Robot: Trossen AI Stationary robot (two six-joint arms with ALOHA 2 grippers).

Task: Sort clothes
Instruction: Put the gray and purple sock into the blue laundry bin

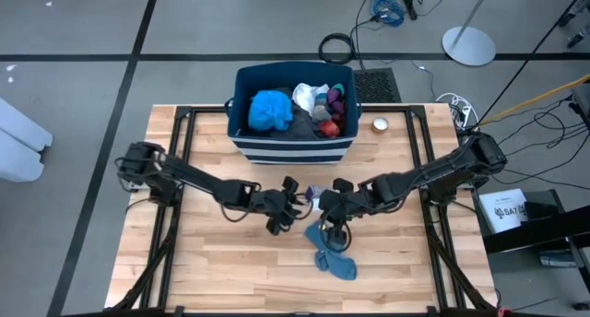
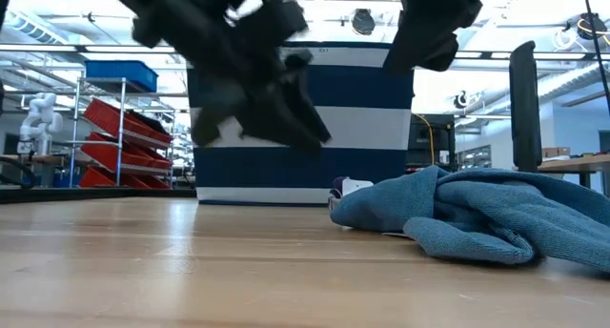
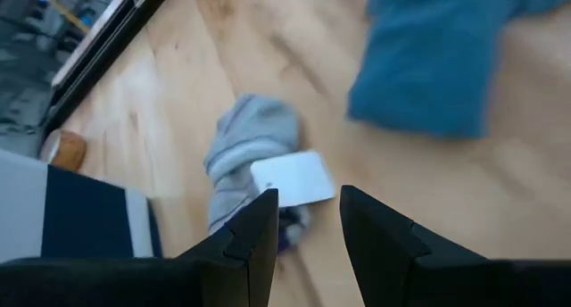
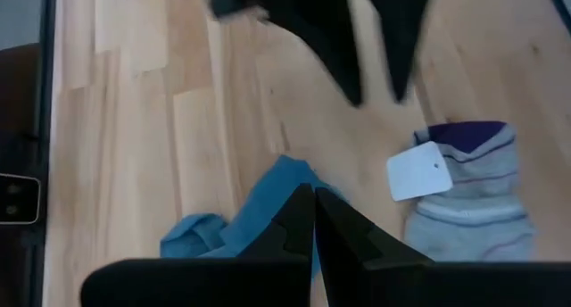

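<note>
At the centre of the high view we hold the left gripper point(image 3: 308, 219), jaws apart, over the tagged grey sock point(image 3: 250, 151), risking collision with the adjacent closed right gripper point(image 4: 314, 219).

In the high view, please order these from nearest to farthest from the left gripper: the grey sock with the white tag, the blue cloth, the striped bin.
From the left gripper:
1. Grey sock, just beside the fingertips, at table centre.
2. Blue cloth, toward the table's front edge.
3. Striped bin, at the table's back edge.

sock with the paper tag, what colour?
Small fabric sock: light grey, thin purple stripes, purple cuff. Best in right wrist view.
</note>
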